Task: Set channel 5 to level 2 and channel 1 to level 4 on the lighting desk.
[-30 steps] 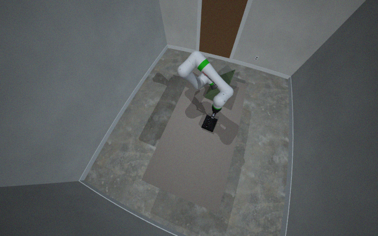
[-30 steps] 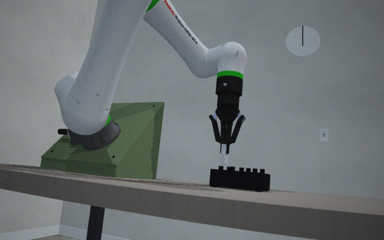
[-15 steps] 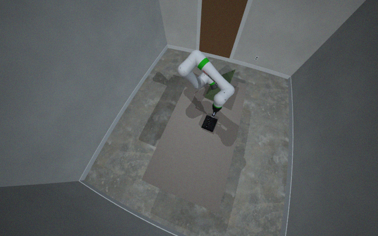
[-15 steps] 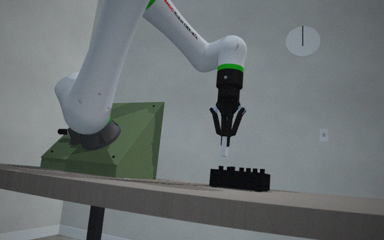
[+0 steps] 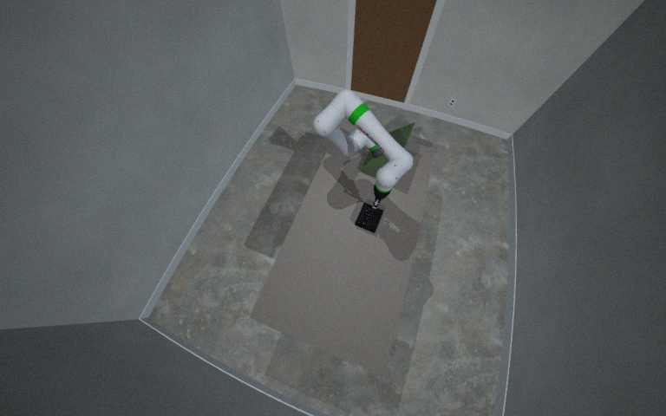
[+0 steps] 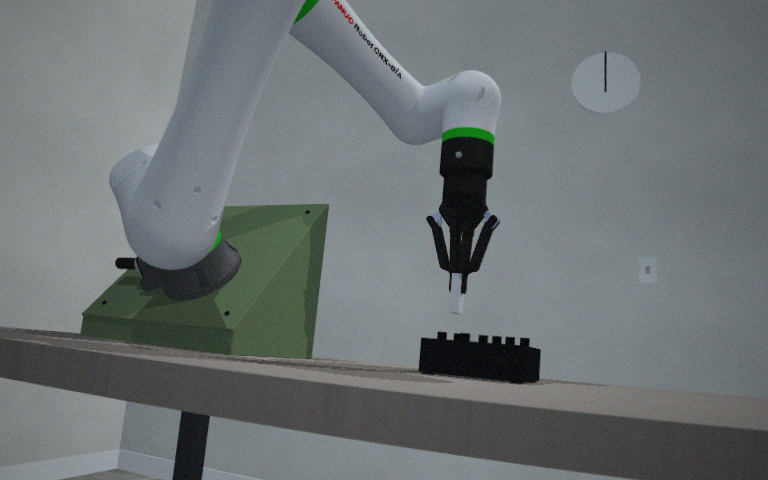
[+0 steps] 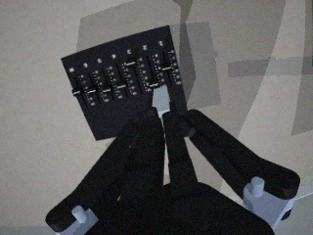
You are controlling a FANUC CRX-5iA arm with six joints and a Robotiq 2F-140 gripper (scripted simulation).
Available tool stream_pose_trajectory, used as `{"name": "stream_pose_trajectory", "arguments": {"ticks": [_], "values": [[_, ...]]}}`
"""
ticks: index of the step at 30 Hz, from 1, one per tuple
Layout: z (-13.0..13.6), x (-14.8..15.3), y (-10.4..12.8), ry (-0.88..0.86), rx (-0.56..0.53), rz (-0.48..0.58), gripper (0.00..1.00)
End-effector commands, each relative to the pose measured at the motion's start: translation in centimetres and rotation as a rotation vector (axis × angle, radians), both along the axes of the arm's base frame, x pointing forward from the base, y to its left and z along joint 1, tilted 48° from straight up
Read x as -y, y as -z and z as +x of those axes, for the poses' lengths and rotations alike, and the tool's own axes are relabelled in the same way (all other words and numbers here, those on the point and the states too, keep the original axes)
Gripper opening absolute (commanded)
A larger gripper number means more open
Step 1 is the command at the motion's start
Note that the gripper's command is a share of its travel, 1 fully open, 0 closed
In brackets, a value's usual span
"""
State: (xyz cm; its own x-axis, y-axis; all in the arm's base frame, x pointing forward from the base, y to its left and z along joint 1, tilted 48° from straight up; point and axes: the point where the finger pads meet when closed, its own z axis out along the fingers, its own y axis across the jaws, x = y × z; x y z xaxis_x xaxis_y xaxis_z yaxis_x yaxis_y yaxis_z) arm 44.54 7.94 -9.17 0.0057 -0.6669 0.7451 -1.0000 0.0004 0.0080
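Observation:
The black lighting desk (image 6: 479, 358) stands on the table, with several fader caps sticking up along its top. In the wrist view the desk (image 7: 124, 88) shows its row of faders at differing heights. My gripper (image 6: 457, 305) is shut and empty. It hangs clear above the desk's left part, not touching any cap. In the wrist view the pale fingertips (image 7: 160, 100) lie over the lower end of a fader near the desk's right side. From above, the gripper (image 5: 376, 203) is over the desk's (image 5: 368, 217) far edge.
The arm's green base (image 6: 226, 283) stands on the table to the left of the desk. The table's front edge runs across the exterior view. A door (image 5: 390, 46) is in the far wall.

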Motion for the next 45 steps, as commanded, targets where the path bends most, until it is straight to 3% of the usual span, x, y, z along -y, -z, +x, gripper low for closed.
{"name": "stream_pose_trajectory", "arguments": {"ticks": [1, 5, 45], "values": [[5.7, -0.3, 0.6, -0.001, 0.000, 0.001, 0.00], [7.5, -0.1, 0.8, 0.000, 0.000, 0.000, 0.00], [7.5, -0.1, 0.8, 0.000, 0.000, 0.000, 0.00]]}}
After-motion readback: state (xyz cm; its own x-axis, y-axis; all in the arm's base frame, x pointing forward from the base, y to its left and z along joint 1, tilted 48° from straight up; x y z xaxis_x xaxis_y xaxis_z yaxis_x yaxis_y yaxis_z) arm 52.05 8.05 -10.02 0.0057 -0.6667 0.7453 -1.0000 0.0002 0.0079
